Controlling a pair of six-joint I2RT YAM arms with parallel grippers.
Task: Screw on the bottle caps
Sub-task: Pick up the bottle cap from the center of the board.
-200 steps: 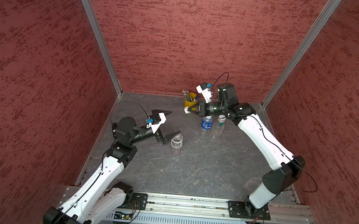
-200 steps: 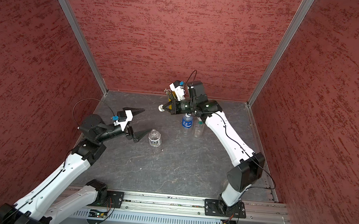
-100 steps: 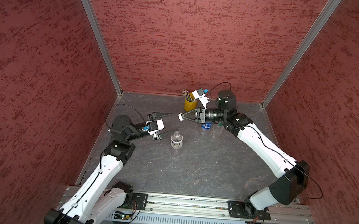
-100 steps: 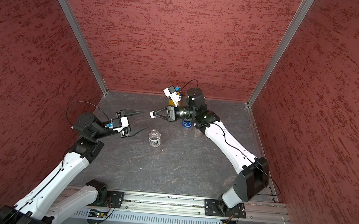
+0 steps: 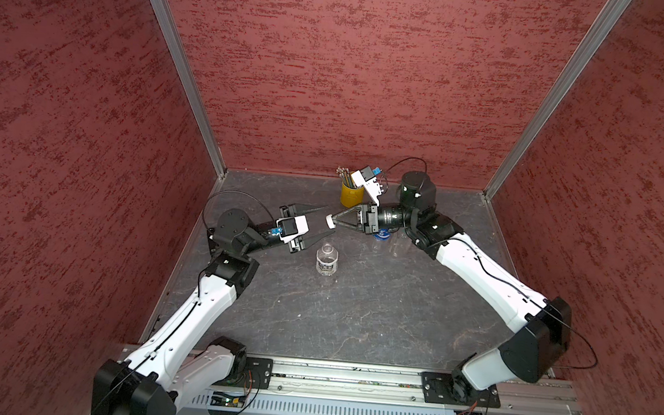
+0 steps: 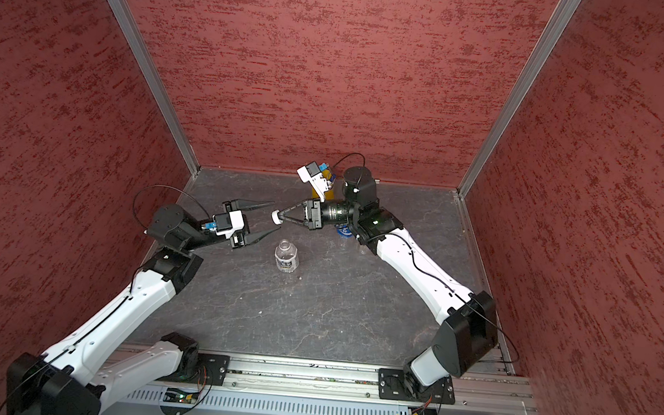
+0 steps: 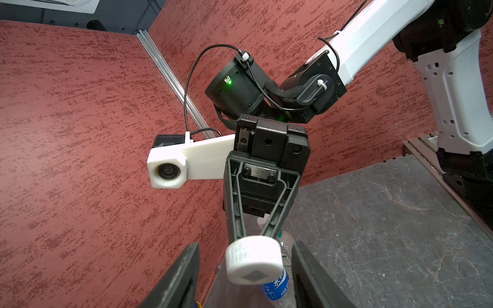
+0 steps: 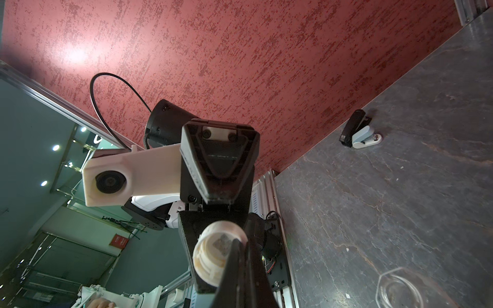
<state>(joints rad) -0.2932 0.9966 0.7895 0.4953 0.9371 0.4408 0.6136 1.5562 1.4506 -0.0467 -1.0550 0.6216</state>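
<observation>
white cap (image 7: 253, 260) in right pincer (image 6: 279, 217): dark square mark, blurred digits

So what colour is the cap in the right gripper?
The cap is white with a dark square mark; left wrist view.

Mottled brick-red walls (image 5: 373, 78) enclose a dark grey counter (image 5: 374, 313) veined with pale, marble-like lines. The left arm (image 5: 209, 300) and right arm (image 5: 487, 273) are white with black joints, and both the left pincer (image 5: 324, 222) and the right pincer (image 5: 333, 221) are black. The cap (image 7: 253, 260) is white, with a grey square mark on its top and faint grey print on its side. The clear bottle (image 5: 326, 258) carries a white label with black print; the blue-labelled bottle (image 7: 276, 286) shows white lettering on its blue. The pencil cup (image 5: 351, 194) is mustard yellow.
</observation>
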